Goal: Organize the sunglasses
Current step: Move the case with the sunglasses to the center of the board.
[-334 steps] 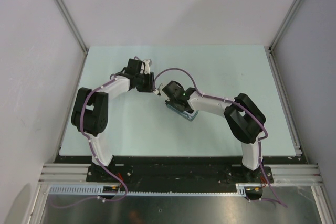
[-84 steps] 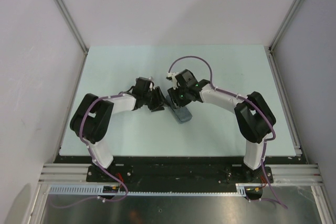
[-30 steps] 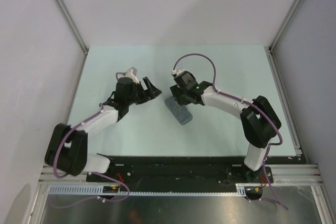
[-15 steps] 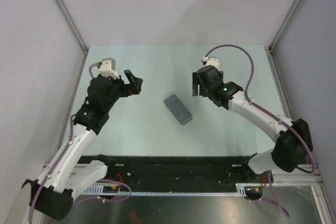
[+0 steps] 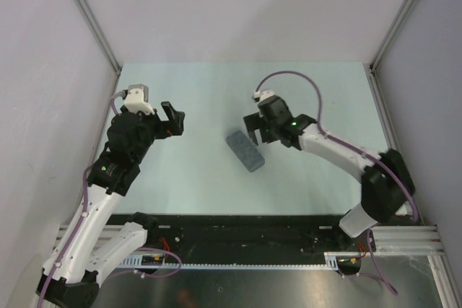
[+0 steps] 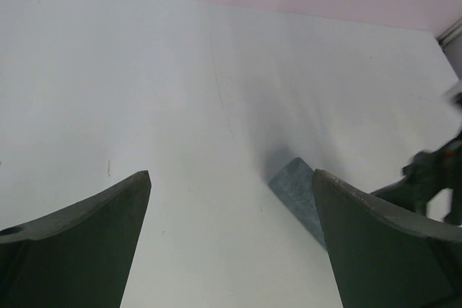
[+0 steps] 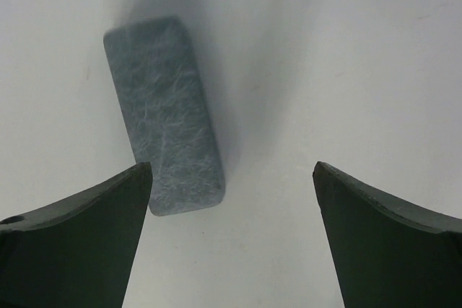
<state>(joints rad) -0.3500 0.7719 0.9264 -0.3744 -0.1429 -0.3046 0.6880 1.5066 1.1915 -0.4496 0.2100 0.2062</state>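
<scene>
The sunglasses were not seen in any view, and whether they lay inside the closed case could not be told. The grey felt case (image 5: 245, 151) was laid flat near the middle of the pale worktop (image 5: 325, 91), its long side running from about 10 o'clock to 4 o'clock in the top view. Nothing else was found on the worktop beside it.

The right pincer (image 5: 256, 129) was held just beside the far end of the case, at about 1 o'clock from its middle. Its jaws were spread wide and nothing was gripped between them. In the right wrist view the case (image 7: 164, 117) was seen at 10 o'clock from the gap of the pincer (image 7: 231, 167), with its near end lying close by the left-hand finger (image 7: 86, 243); contact could not be made out.

The left pincer (image 5: 175, 120) was held well apart from the case, at about 10 o'clock from it. Its jaws were likewise spread wide with nothing between them. In the left wrist view only a corner of the case (image 6: 299, 192) was shown, at 4 o'clock from the pincer's gap (image 6: 231, 174), partly hidden behind the right-hand finger (image 6: 382, 250).
</scene>
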